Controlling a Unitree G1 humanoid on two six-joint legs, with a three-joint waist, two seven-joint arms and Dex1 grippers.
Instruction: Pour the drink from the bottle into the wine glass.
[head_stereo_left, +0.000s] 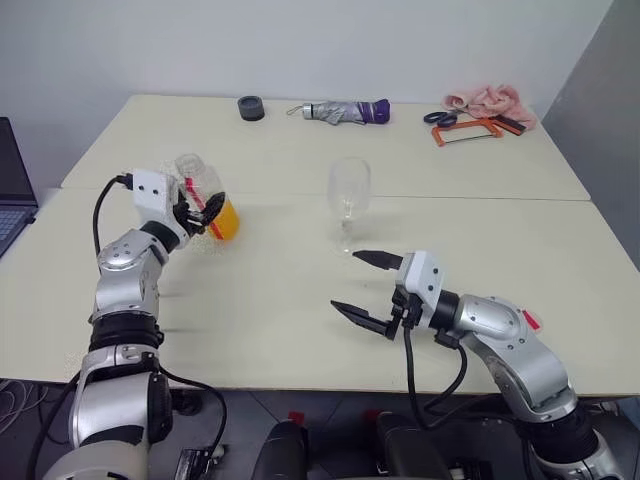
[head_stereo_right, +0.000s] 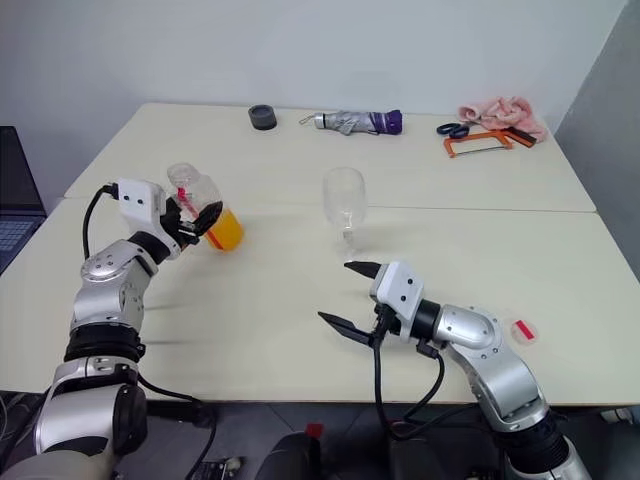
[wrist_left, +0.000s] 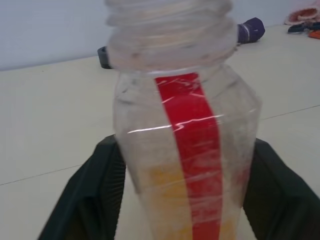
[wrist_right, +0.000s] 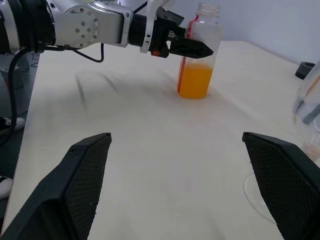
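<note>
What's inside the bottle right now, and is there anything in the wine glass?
The bottle holds orange drink in its lower part only; above that it looks empty, and it has no cap on. The wine glass looks empty.

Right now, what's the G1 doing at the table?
The left tool has its fingers on either side of the uncapped bottle, which stands on the table about a third full of orange drink. The right tool waits open in front of the empty wine glass. Nothing is poured yet.
</note>
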